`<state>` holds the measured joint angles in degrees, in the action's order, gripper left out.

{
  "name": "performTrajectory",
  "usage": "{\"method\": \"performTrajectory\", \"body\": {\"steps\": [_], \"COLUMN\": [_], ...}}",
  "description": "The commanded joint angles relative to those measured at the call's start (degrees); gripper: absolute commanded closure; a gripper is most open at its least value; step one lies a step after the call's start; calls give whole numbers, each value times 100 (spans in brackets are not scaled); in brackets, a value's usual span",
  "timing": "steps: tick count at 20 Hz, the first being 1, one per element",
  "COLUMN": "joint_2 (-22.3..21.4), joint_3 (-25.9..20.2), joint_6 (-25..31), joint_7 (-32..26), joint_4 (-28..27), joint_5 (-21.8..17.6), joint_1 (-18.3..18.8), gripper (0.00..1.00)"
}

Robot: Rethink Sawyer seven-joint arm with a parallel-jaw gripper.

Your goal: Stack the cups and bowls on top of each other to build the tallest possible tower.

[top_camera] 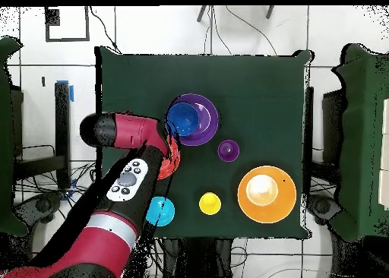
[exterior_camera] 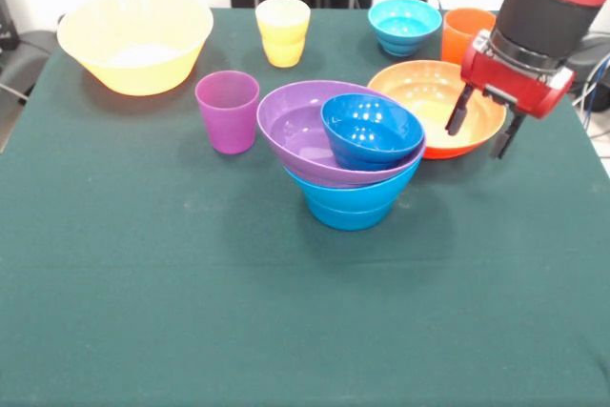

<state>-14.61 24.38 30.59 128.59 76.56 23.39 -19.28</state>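
Note:
A tower stands at the table's middle: mid-blue bowls (exterior_camera: 349, 205) at the bottom, a tilted wide purple bowl (exterior_camera: 294, 132) on them, and a small dark blue bowl (exterior_camera: 371, 128) lying in the purple one. The tower also shows in the overhead view (top_camera: 203, 120). My gripper (exterior_camera: 480, 124) is open and empty, hanging over the right rim of the wide orange bowl (exterior_camera: 419, 92). The purple cup (exterior_camera: 227, 111) stands left of the tower. The yellow cup (exterior_camera: 282, 31), the small cyan bowl (exterior_camera: 404, 26) and the orange cup (exterior_camera: 465, 33) stand along the far side. The large yellow bowl (exterior_camera: 133, 41) is far left.
The green table (exterior_camera: 143, 293) has open room in front of the tower. In the overhead view my arm (top_camera: 125, 180) covers most of the orange bowl and the orange cup. Cables and a dark stand lie beyond the far edge.

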Motion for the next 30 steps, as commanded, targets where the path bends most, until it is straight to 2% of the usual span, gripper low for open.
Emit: {"method": "performTrajectory", "body": {"steps": [1,13,23,30], "joint_2": [310,360,392,537], "joint_3": [-1043,-1196,-1605,-1719], "joint_6": [-231,-52,-126,-333], "joint_7": [596,615,424,432], "joint_4": [309,520,706,667], "joint_5": [17,4,0,-74], "joint_1": [197,252,492,595], "gripper": [0,0,0,0]}}
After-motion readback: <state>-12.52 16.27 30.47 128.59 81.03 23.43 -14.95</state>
